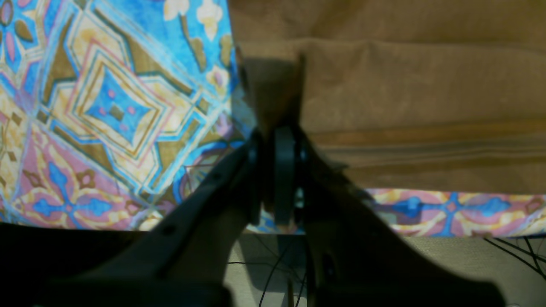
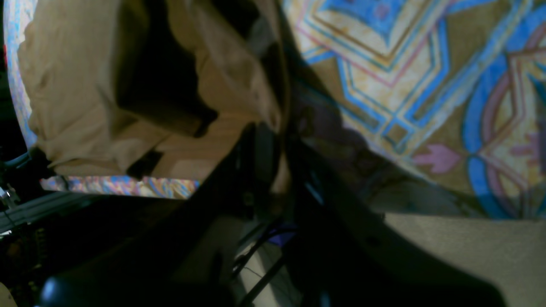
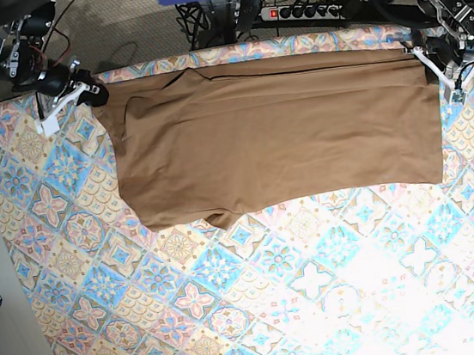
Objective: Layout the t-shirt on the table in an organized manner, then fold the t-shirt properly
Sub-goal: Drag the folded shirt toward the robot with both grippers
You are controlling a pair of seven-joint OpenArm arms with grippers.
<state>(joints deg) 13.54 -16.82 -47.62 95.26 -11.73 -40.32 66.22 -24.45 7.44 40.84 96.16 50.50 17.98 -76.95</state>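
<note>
T-shirt (image 3: 274, 129) spread on table (image 3: 235, 299), both tools (image 3: 88, 93) (image 3: 427, 59) clenched on its corners

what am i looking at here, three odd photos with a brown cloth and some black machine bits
It is a two-armed robot folding a t-shirt. One photo looks down from overhead on a table covered in a patterned cloth, with the tan shirt spread along its far edge. The other two come from cameras on each wrist, so the dark shapes are the claws up close. The left claw and the right claw are each pinched shut on a corner of the shirt, at opposite ends.
</note>
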